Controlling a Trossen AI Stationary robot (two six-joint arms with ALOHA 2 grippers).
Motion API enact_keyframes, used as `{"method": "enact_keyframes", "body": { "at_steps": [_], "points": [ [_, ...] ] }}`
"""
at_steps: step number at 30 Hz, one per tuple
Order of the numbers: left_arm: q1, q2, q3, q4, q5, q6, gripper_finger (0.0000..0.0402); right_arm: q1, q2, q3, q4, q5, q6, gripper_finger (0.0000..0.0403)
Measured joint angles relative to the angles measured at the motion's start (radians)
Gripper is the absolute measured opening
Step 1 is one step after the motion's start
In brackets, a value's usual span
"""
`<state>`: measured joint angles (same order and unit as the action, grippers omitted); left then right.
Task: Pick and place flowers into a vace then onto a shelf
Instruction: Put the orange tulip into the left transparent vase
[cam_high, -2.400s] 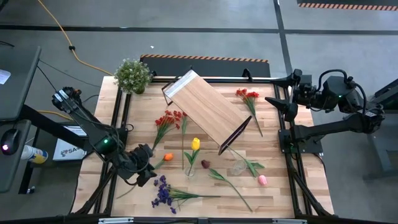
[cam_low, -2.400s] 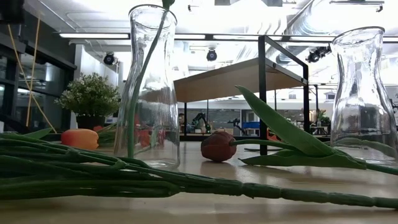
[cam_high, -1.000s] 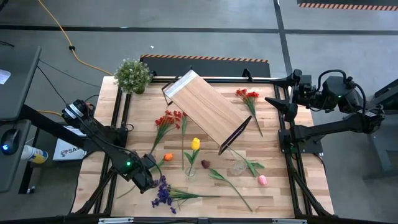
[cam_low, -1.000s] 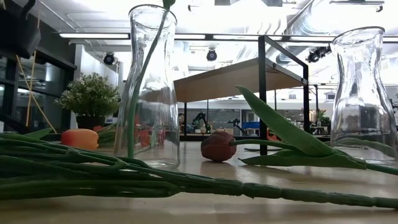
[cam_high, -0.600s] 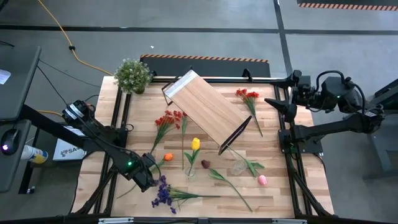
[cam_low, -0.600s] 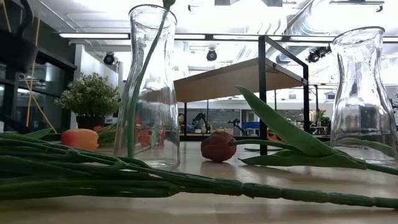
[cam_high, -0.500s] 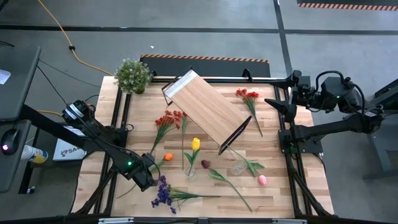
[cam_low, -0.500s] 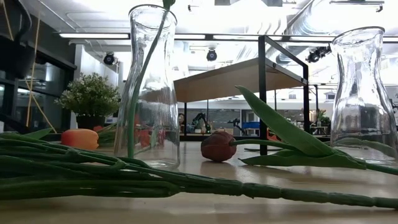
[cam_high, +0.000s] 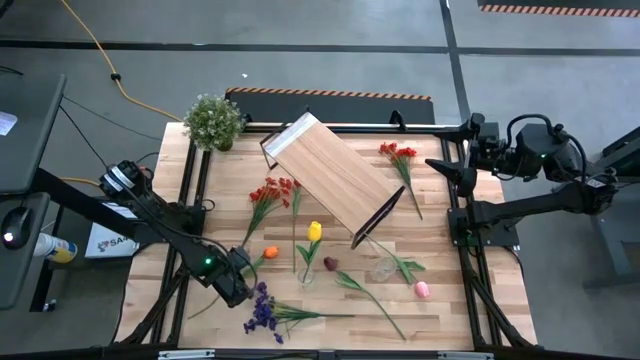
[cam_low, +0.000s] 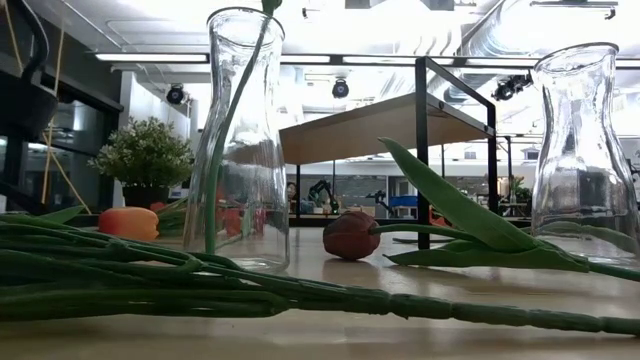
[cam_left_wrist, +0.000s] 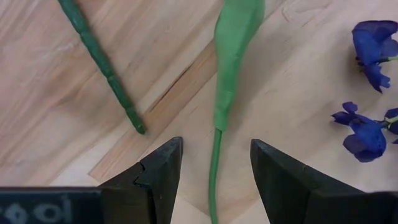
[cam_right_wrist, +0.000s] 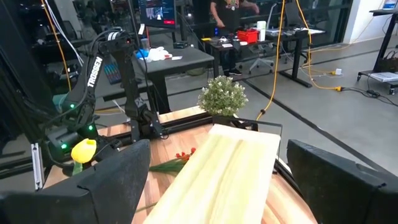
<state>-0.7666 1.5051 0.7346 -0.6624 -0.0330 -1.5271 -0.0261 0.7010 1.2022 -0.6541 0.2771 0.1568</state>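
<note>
Flowers lie scattered over the wooden table, most of them toward its near half. The left gripper is down low at the near left part of the table, its fingers spread apart on either side of a thin green stem without touching it; that stem runs up into a broad leaf, and a second stem lies slanted on the boards just beside. The purple spray sits right next to this gripper, blossoms close to the near edge, so there is little bare wood there. The orange tulip lies just past the gripper.

One glass vase stands near the table's middle with the yellow tulip in it. A second glass vase stands to its right. Between them lies the maroon tulip, and the pink tulip rests near the near right corner.

The shelf stands slanted across the far middle of the table, its top bare. Red sprays lie left of it and a red flower to its right, near the far right corner. A bushy potted plant sits at the far left corner.

The right gripper waits high at the far right edge, fingers spread wide and holding nothing
</note>
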Motion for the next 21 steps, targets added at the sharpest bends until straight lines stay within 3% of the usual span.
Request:
{"method": "enact_keyframes", "body": {
  "at_steps": [21],
  "points": [
    [-0.001,0.001,-0.004,0.023,-0.05,-0.005,0.0227,0.0,0.0,0.0,-0.001,0.0,0.0,0.0366]
  ]
}}
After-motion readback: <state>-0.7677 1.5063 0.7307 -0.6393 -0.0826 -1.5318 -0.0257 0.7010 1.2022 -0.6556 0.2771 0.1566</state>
